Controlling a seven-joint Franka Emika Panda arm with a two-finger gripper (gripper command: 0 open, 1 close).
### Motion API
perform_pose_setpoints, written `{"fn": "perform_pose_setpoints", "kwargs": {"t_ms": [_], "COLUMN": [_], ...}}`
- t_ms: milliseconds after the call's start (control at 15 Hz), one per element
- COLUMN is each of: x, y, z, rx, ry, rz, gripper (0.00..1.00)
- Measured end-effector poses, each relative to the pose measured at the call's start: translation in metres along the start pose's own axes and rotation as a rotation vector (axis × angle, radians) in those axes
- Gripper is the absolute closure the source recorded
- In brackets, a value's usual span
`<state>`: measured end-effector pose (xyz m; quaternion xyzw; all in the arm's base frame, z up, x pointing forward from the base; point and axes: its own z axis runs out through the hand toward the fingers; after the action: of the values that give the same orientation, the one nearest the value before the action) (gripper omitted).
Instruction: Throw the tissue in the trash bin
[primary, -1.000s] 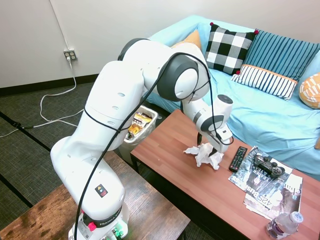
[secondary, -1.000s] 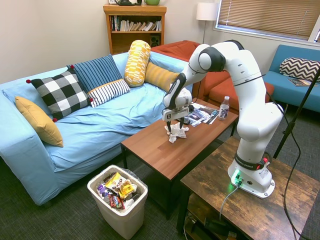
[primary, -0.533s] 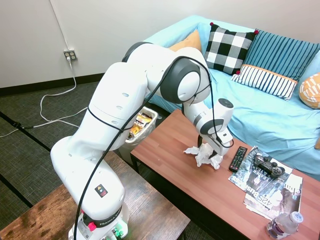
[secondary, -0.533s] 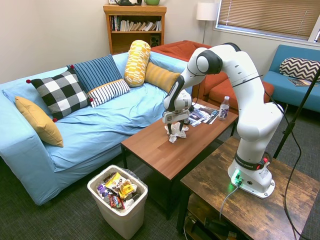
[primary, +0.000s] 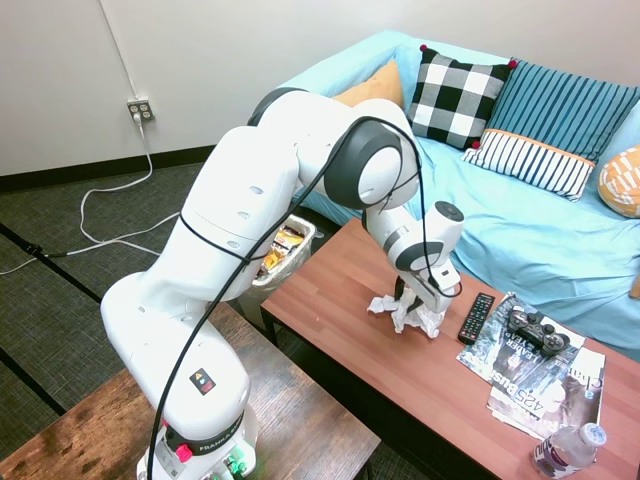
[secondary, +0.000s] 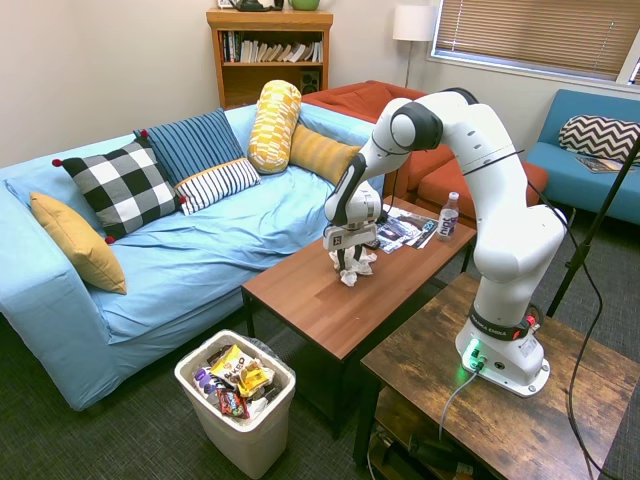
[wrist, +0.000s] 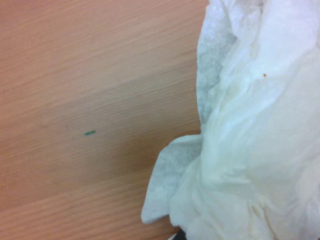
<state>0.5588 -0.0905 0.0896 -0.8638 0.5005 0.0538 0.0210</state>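
My claw (primary: 415, 312) has dropped from hovering above onto the crumpled white paper tissue (primary: 404, 314) — grasping looks imminent. Whether its fingers stand wide or narrow, I cannot tell. The wad lies mid-way along the brown wooden coffee table (secondary: 320, 300); no clear long axis. The off-white plastic trash bin (secondary: 238, 432) stands well apart on the floor.

coffee table (primary: 340, 290) | on it: tissue (primary: 405, 313), remote (primary: 475, 317), magazines (primary: 540, 385), controller (primary: 535, 328), probably a water bottle (primary: 567, 450)
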Motion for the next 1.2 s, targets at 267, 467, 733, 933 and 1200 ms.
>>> {"fn": "perform_pose_setpoints", "kwargs": {"t_ms": [267,467,733,933,1200], "x": [0.001,0.007,0.010,-0.014,-0.093], "y": [0.001,0.006,0.007,-0.003,-0.035], "z": [0.000,-0.002,-0.012,-0.041,-0.083], "rx": [0.009,0.019,0.036,0.062,0.083], "ry": [-0.007,-0.011,-0.004,0.007,0.034], "rz": [-0.003,-0.004,-0.024,-0.069,-0.162], "gripper": [1.00,1.00,1.00,1.00,1.00]}}
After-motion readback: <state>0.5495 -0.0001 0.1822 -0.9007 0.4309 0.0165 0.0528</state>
